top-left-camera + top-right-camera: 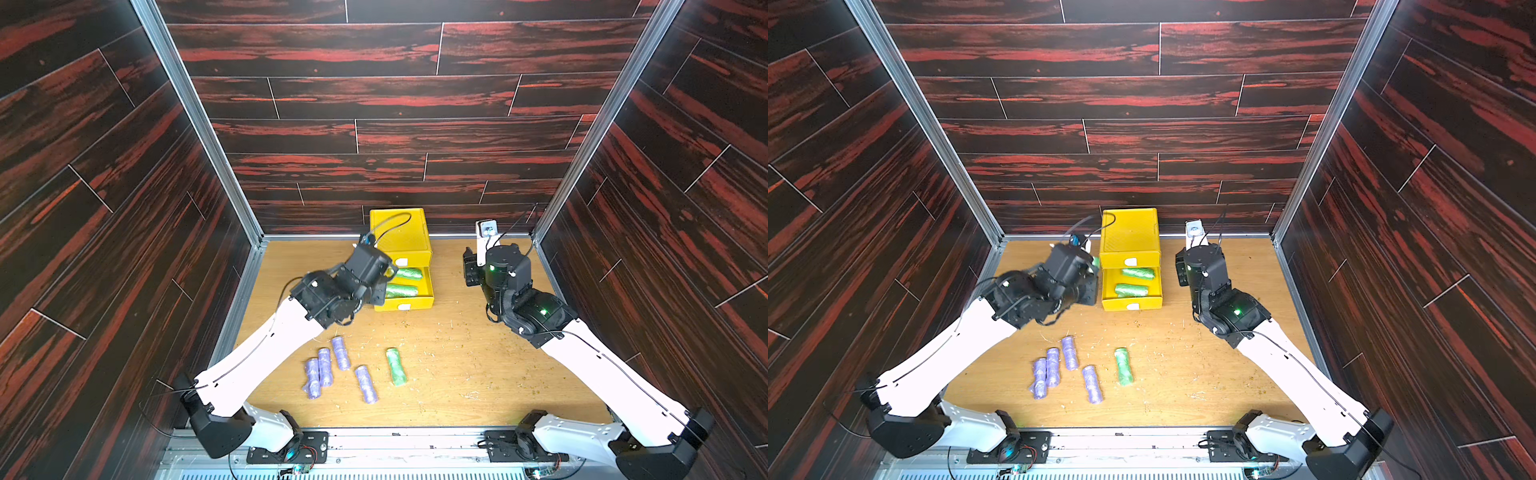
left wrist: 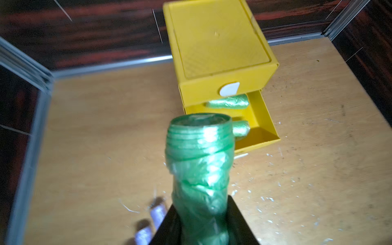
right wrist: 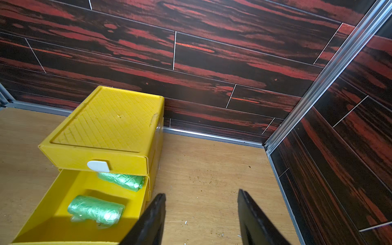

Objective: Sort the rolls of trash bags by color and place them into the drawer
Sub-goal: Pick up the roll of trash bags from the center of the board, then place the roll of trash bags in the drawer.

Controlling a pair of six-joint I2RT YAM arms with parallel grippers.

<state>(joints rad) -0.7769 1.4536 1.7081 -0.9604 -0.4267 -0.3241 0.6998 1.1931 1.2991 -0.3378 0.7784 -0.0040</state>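
Currently left fingers [image 2: 237, 220] clamped on a green roll [image 2: 199, 161], just beside the yellow drawer unit [image 1: 401, 237] at counter [image 1: 457, 374] back edge; its open drawer [image 1: 430, 291] holds two green rolls [image 1: 401, 290]. Right fingers [image 3: 152, 218] parted, empty.

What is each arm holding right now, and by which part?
The left jaws clamp a green roll by one end portion, and the rest of it sticks out free. The right jaws stand open, holding nothing.
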